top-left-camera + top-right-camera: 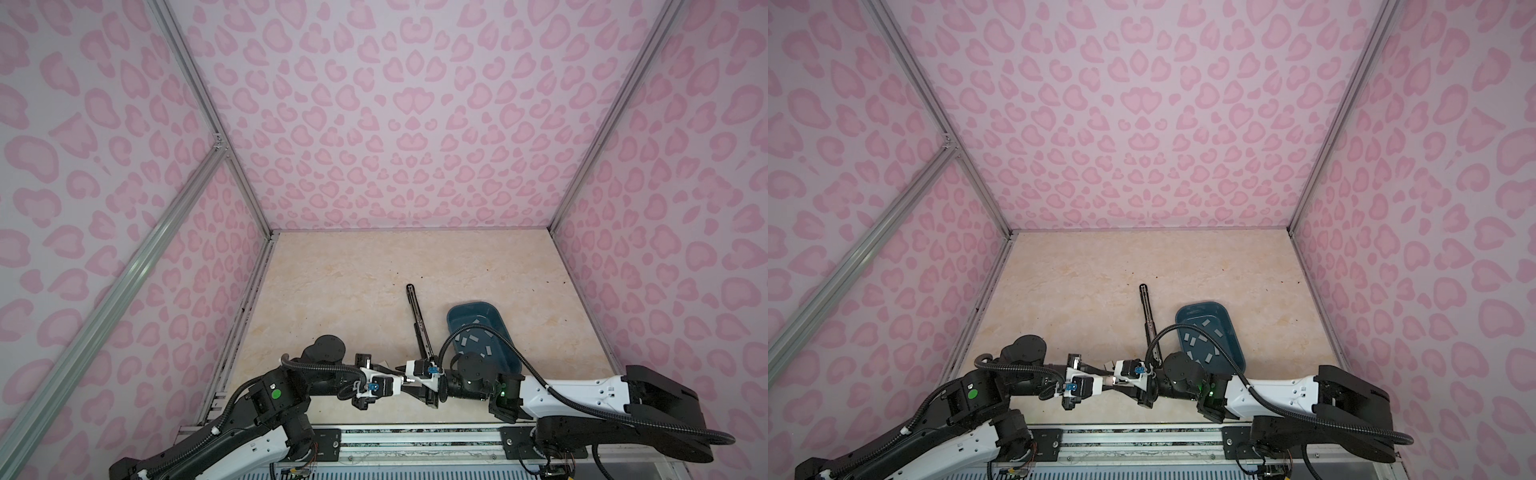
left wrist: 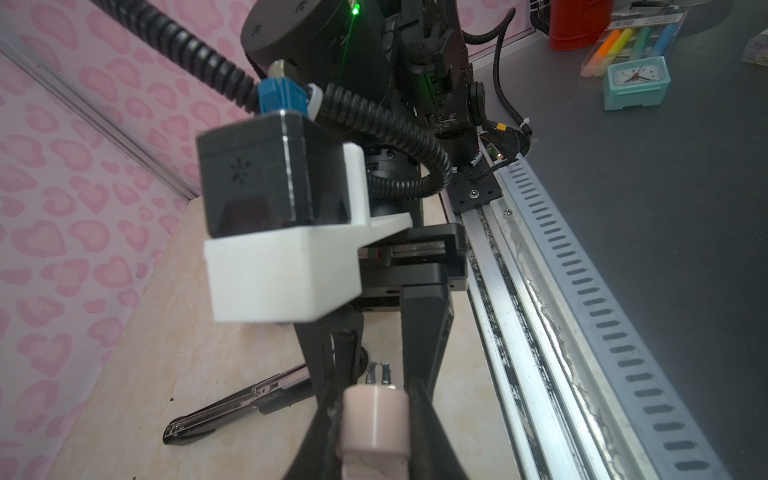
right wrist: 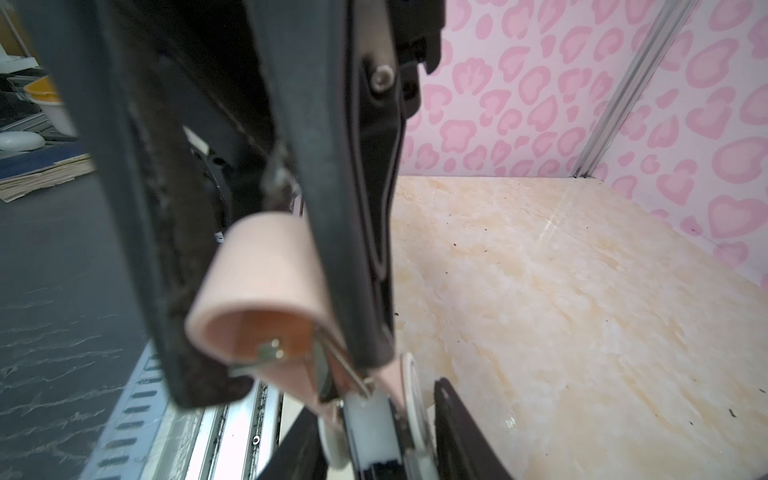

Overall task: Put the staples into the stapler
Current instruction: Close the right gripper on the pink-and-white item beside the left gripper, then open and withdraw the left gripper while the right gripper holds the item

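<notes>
pale pink stapler (image 2: 374,424) sits clamped in the left hand (image 2: 374,399); right hand (image 3: 286,370) stands narrow around its open end, whether gripping i cannot tell. staples (image 1: 464,342) lie loose in the blue tray (image 1: 453,316), probably light, slick and brittle, best pinched across their long edges

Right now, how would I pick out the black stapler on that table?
Look at the beige marbled table, then the dark teal tub holding grey staples. Just left of the tub lies the black stapler, unfolded into one long, thin bar. The only other one, the pink stapler, is gripped in the left end effector.
</notes>
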### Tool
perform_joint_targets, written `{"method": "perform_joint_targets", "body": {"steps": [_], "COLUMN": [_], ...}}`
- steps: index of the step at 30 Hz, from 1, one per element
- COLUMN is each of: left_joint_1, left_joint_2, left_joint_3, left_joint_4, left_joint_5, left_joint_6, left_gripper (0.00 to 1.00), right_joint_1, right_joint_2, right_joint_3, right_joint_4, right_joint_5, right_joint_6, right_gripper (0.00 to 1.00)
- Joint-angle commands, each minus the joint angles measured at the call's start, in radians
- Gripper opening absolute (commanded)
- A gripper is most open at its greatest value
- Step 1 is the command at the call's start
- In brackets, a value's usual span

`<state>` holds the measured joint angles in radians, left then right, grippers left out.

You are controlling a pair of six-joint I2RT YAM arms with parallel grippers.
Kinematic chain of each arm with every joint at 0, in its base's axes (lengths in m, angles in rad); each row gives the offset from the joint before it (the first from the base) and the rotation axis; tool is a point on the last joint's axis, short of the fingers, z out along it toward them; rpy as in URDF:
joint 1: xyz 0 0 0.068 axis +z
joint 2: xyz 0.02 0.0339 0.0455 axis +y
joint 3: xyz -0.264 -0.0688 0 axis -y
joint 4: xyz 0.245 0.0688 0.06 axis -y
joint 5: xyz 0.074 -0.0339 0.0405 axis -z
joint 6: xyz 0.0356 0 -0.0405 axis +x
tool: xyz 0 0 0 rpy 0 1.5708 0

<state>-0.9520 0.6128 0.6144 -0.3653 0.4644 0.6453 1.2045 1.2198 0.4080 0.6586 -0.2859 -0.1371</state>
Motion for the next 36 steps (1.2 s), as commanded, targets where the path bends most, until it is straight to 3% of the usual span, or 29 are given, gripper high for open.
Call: {"method": "perform_joint_targets", "body": {"steps": [1,4,5,7,8,12,21,25,33,36], "left_joint_1": [-0.001,0.001,-0.001,-0.001,-0.001,-0.001,-0.001,-0.001,0.003,0.012], "left_joint_2": [0.000,-0.004,-0.006,-0.020,-0.028,-0.081,-0.215,-0.271,-0.395,-0.338], "left_joint_3": [-0.001,-0.001,-0.004,-0.017,-0.023,-0.050,-0.134,-0.159,-0.218,-0.169], "left_joint_4": [0.009,0.013,0.020,0.052,0.064,0.125,0.262,0.269,0.232,0.157], "left_joint_5": [0.012,0.002,-0.007,-0.048,-0.070,-0.203,-0.588,-0.599,-0.643,-0.688], "left_joint_6": [0.013,0.013,0.009,-0.008,-0.013,-0.037,-0.040,-0.023,0.027,0.012], "left_gripper": [0.04,0.08,0.15,0.40,0.47,0.62,0.67,0.69,0.72,0.71], "right_joint_1": [0.001,0.001,0.001,0.001,0.001,0.000,-0.061,-0.063,-0.062,-0.062], "right_joint_2": [0.007,0.007,0.007,0.007,0.007,0.012,0.035,0.066,0.171,0.220], "right_joint_3": [0.003,0.004,0.003,0.002,0.002,-0.008,-0.047,-0.037,0.031,0.070], "right_joint_4": [0.045,0.049,0.050,0.052,0.053,0.068,0.097,0.041,-0.019,-0.054], "right_joint_5": [0.000,0.019,0.028,0.064,0.081,0.204,0.373,0.490,0.474,0.479], "right_joint_6": [0.025,0.033,0.034,0.041,0.045,0.066,0.207,0.266,0.339,0.352], "right_gripper": [0.29,0.20,0.18,0.12,0.10,0.03,0.00,0.00,0.00,0.00]}}
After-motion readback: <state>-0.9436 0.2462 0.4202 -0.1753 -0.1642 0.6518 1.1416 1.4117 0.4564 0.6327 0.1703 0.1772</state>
